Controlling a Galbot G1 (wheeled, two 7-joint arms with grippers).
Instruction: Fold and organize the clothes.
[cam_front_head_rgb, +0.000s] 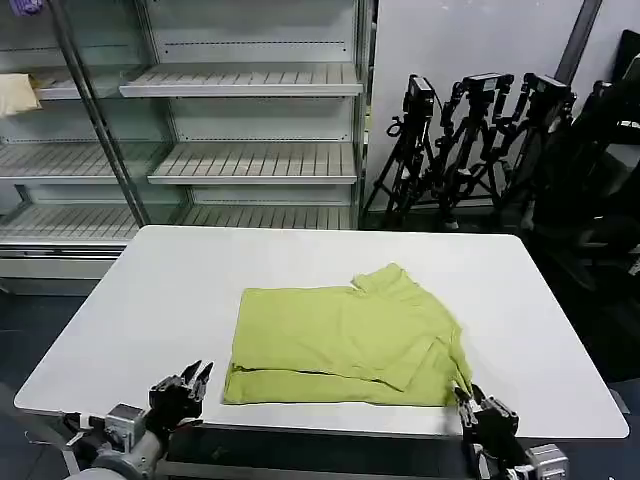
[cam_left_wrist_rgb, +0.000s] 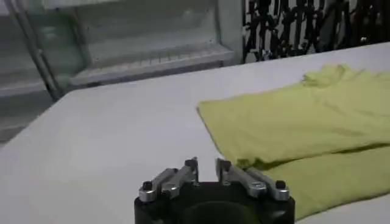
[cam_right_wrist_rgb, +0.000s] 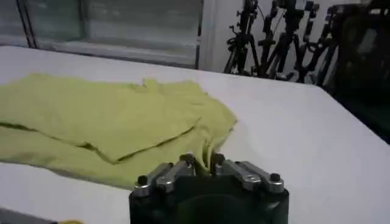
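The head camera looks forward and down over the white worktop (cam_front_head_rgb: 180, 300), shelving in the upper left of the frame and tripods in the upper right. Each wrist camera sits low at the near edge, just behind its own jaws, facing across the worktop. All three share the folded T-shirt (cam_front_head_rgb: 345, 335).

Lime T-shirt (cam_front_head_rgb: 345, 340) folded flat (layers overlapping), table's near edge.
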